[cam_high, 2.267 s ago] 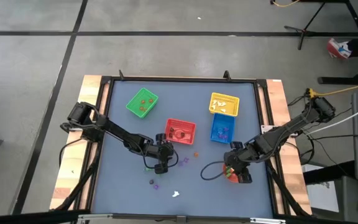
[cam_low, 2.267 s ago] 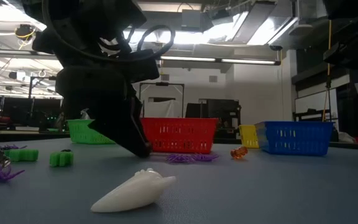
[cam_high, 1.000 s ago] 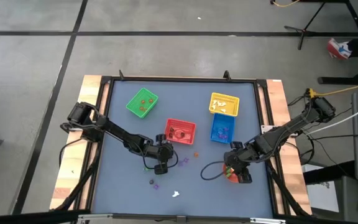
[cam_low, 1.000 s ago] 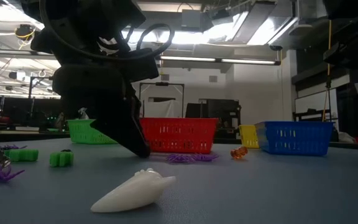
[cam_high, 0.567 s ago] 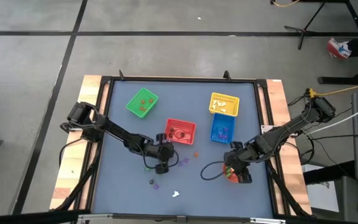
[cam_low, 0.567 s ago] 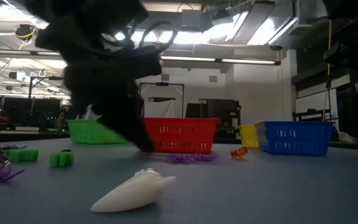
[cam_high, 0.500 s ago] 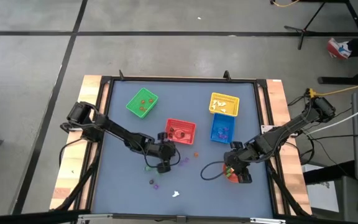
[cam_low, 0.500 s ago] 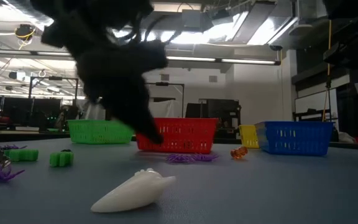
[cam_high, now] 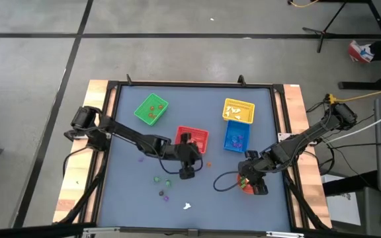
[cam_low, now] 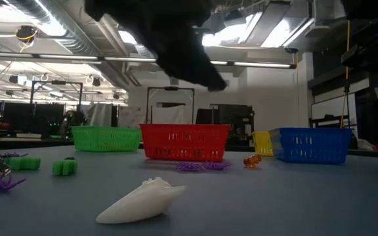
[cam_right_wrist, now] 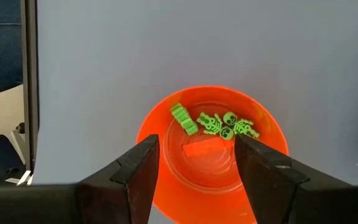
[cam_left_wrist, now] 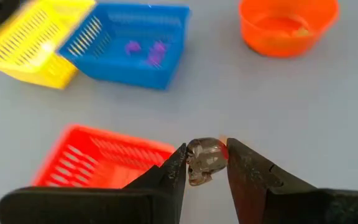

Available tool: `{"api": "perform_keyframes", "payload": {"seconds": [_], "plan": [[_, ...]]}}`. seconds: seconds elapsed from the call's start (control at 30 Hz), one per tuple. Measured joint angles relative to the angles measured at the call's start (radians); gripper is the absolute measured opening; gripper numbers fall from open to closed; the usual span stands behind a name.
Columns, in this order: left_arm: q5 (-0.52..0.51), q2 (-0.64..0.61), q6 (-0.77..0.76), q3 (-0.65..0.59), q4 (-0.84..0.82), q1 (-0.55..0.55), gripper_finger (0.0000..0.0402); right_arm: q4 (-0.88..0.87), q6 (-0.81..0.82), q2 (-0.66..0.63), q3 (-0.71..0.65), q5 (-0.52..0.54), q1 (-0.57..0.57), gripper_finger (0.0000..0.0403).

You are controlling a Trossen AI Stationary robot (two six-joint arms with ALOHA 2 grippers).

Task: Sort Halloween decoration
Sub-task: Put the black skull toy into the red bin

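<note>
Small Halloween trinkets lie loose on the grey table: two green ones (cam_high: 157, 177), purple ones (cam_high: 166, 196), a white cone-shaped one (cam_low: 140, 200) and an orange one (cam_low: 252, 160). My left gripper (cam_high: 186, 172) hovers beside the red basket (cam_high: 192, 139), shut on a small dark skull trinket (cam_left_wrist: 202, 163). At the table's right my right gripper (cam_right_wrist: 197, 171) stands open above the round orange-red bowl (cam_right_wrist: 213, 155), which holds green skeleton trinkets (cam_right_wrist: 225, 124). My left gripper pinches the skull trinket by its two sides (cam_left_wrist: 194, 167) between its two fingertips, only at their free ends. The fingers slant downward. The trinket is lifted clear of the table.
Green basket (cam_high: 151, 109) at the far left, yellow basket (cam_high: 238, 110) and blue basket (cam_high: 236, 135) at the far right, the blue one with purple pieces inside. A black cable (cam_high: 222, 182) loops in the air from my right gripper, beside the bowl. Bare table lies near the front edge.
My left gripper has risen from the table and gone toward the table's right edge, alongside the red basket, carrying the skull trinket clear of the surface. The loose trinkets on the table lie where they were.
</note>
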Motion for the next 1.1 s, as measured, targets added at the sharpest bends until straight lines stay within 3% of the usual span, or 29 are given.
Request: {"api": "perform_keyframes", "payload": {"seconds": [0.5, 1.1], "plan": [[-0.004, -0.001, 0.054, 0.005, -0.139, 0.131, 0.0085, 0.001, 0.000, 0.000, 0.000, 0.000, 0.000, 0.0209], [-0.001, -0.001, 0.054, 0.005, -0.166, 0.150, 0.0092, 0.001, 0.000, 0.000, 0.000, 0.000, 0.000, 0.0209]]}}
